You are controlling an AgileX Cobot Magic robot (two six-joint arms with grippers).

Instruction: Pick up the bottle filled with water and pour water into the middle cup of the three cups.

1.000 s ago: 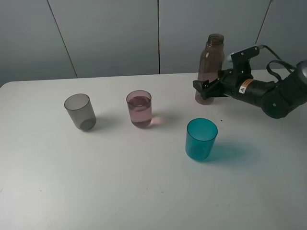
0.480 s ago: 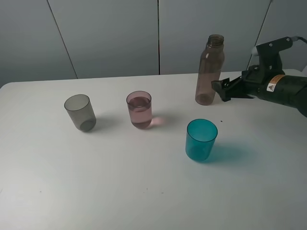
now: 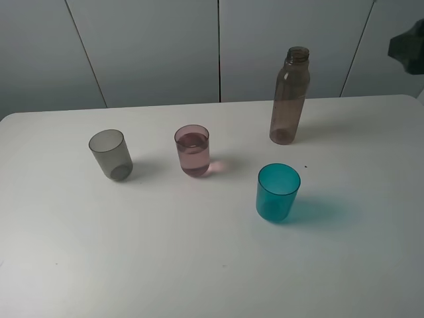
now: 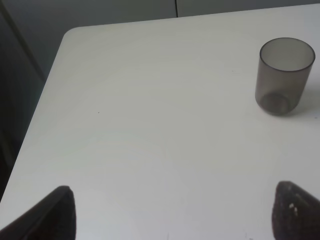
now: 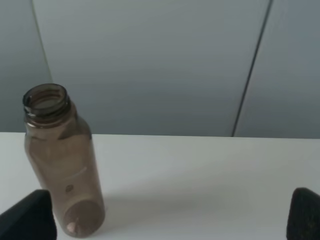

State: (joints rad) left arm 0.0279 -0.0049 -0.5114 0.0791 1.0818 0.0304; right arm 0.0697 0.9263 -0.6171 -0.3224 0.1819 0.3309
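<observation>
Bottle [image 5: 60,165] (upright) beside spread fingers [image 5: 30,217]

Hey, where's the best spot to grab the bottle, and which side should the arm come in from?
Grip the bottle around its straight middle body, below the narrowing shoulder and threaded neck. It stands upright and uncapped, so a level sideways grasp should keep it from tipping. Come from the right, where the table is bare; the teal cup stands in front and the pink cup to its left.
</observation>
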